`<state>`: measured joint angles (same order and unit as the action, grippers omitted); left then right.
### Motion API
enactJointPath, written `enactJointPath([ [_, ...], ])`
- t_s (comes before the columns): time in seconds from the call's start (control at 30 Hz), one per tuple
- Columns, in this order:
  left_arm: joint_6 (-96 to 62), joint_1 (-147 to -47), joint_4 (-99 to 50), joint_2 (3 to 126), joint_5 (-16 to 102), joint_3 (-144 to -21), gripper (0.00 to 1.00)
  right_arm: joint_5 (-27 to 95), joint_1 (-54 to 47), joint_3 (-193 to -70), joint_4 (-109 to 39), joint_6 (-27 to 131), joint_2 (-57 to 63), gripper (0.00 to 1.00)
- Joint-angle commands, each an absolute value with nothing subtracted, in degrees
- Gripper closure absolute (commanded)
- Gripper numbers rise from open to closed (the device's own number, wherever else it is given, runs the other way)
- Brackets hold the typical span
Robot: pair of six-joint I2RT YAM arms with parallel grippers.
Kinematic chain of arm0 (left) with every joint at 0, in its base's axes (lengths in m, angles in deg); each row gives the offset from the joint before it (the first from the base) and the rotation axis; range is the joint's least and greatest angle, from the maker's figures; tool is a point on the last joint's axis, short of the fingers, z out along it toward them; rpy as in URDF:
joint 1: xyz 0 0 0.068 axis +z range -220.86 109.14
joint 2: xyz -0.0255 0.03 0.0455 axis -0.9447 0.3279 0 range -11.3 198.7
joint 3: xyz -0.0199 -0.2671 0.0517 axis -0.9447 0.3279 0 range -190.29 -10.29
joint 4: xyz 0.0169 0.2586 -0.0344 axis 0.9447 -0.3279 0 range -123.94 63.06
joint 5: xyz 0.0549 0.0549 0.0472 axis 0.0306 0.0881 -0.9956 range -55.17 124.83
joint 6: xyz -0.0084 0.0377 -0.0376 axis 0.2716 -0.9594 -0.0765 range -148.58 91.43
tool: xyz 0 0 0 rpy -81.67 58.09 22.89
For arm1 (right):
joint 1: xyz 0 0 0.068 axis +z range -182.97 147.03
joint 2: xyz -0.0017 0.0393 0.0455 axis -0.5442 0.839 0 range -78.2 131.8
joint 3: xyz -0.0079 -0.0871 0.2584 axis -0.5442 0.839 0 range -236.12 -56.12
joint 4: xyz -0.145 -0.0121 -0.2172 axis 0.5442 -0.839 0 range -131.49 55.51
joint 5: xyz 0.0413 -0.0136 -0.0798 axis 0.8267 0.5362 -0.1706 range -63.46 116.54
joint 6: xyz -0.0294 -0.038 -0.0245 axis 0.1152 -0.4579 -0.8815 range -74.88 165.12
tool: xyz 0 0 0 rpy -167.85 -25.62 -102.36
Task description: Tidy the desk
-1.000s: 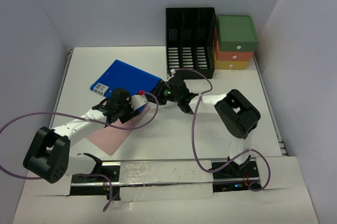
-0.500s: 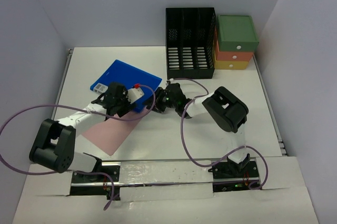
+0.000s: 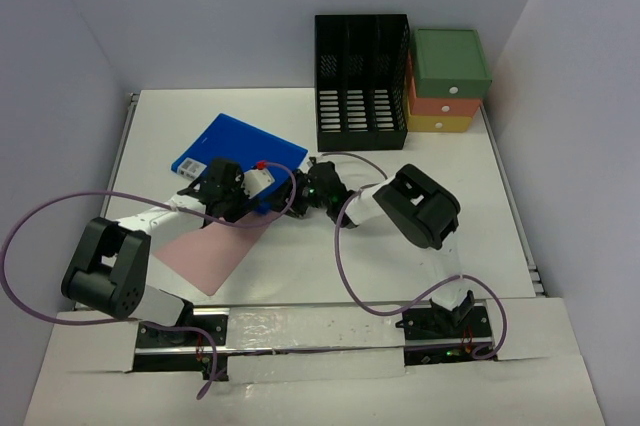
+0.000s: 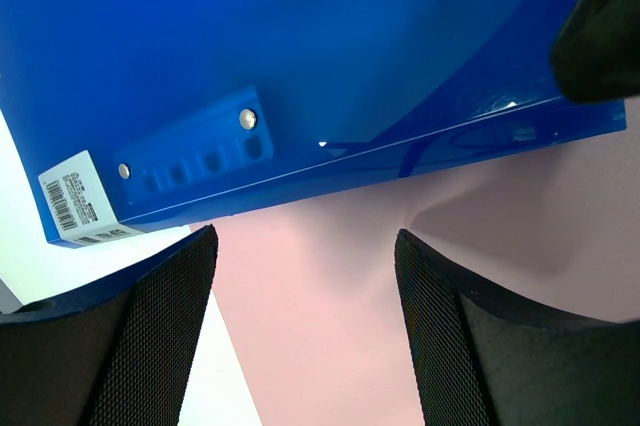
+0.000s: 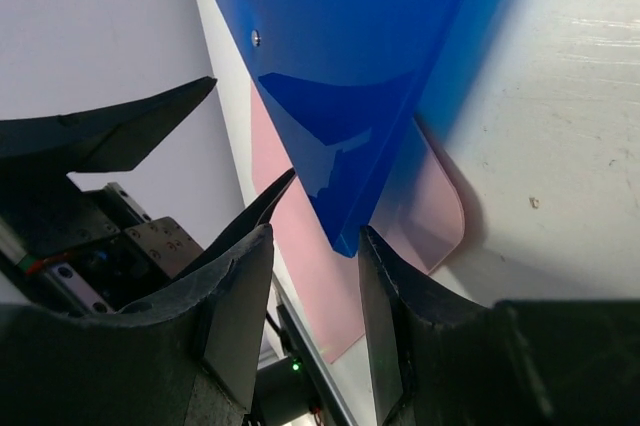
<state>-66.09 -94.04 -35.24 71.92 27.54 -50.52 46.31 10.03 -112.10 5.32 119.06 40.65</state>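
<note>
The white counter [image 3: 450,146] spreads beneath both arms; a blue binder [image 3: 240,144] lies left of its centre on a pink sheet [image 3: 205,251], long axis slanting far-left to near-right. The left end effector [image 4: 305,246] gapes just short of its near edge; the right end effector [image 5: 315,234] straddles its near corner, fingers [image 5: 235,306] apart, seemingly unclamped.

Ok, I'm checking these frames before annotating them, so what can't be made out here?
Label print on the binder: left wrist view, too small to read.
Pink sheet: the binder covers its far part in every view.
Rack slots: top view, too dark inside to see contents.
Right fingers: top view, hidden by their own wrist.
</note>
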Motion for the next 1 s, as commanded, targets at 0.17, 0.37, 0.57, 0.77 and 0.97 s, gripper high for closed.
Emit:
enactJointPath([
  [0.17, -65.10, -93.80, -32.66, 71.64, 27.89, -51.63, 0.21, 45.99, 10.47, -115.92, 6.99, 119.57, 42.07, 0.53],
  [0.37, -64.96, -93.80, -32.33, 71.76, 28.07, -51.09, 0.22, 46.16, 10.55, -117.61, 6.65, 120.12, 43.50, 0.54],
  [0.57, -64.79, -93.80, -32.25, 71.76, 28.24, -51.10, 0.22, 45.85, 10.47, -119.35, 5.96, 121.06, 45.88, 0.55],
  [0.77, -65.15, -93.80, -31.78, 71.75, 27.97, -50.70, 0.22, 44.97, 10.45, -121.64, 7.52, 123.70, 48.90, 0.72],
  [0.97, -66.19, -93.80, -30.73, 70.71, 27.19, -49.41, 0.22, 44.55, 10.36, -123.70, 7.60, 125.36, 51.34, 1.00],
])
